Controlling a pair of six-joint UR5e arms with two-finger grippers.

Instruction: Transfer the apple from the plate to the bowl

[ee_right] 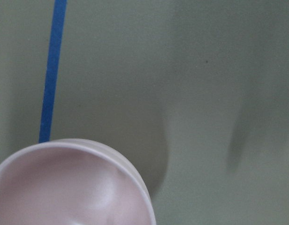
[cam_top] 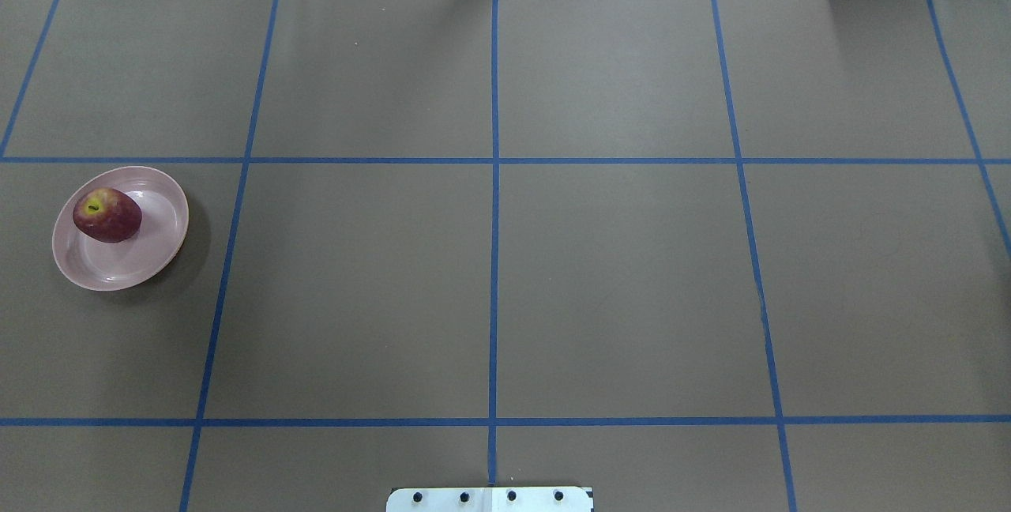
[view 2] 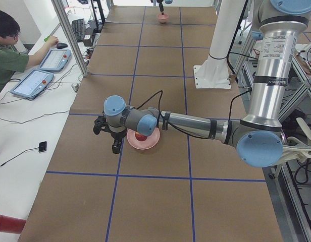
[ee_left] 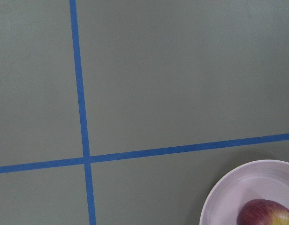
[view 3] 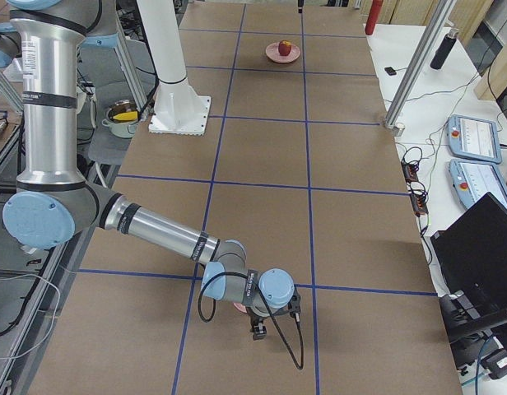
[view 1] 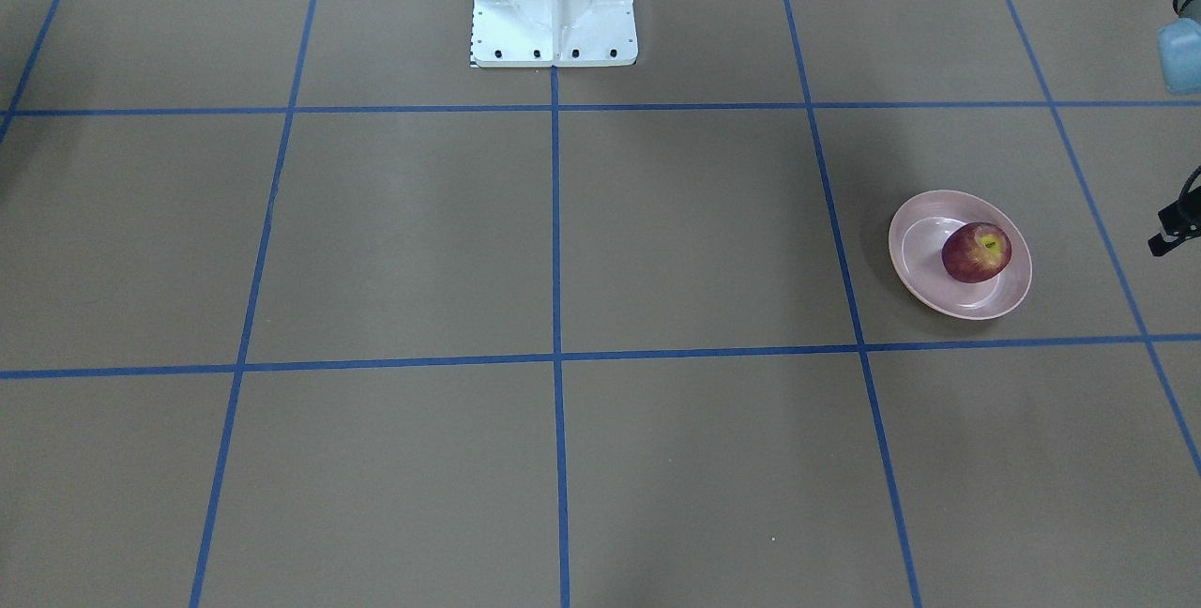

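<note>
One brown table [cam_top: 616, 275] gridded with blue tape lines [cam_top: 494, 259] carries the setup. Over it the left arm [view 2: 196, 122] extends to the plate [cam_top: 118, 269], and the right arm [view 3: 155, 226] extends to the table end well apart from the plate. The left gripper [view 2: 114, 142] hangs near the plate's rim and the right gripper [view 3: 274, 322] is far from the plate, by the bowl [ee_right: 64, 187]; both grippers' jaws are apart. The apple [cam_top: 107, 215] rests on the plate, off-centre, yellow stem patch facing upward.
</note>
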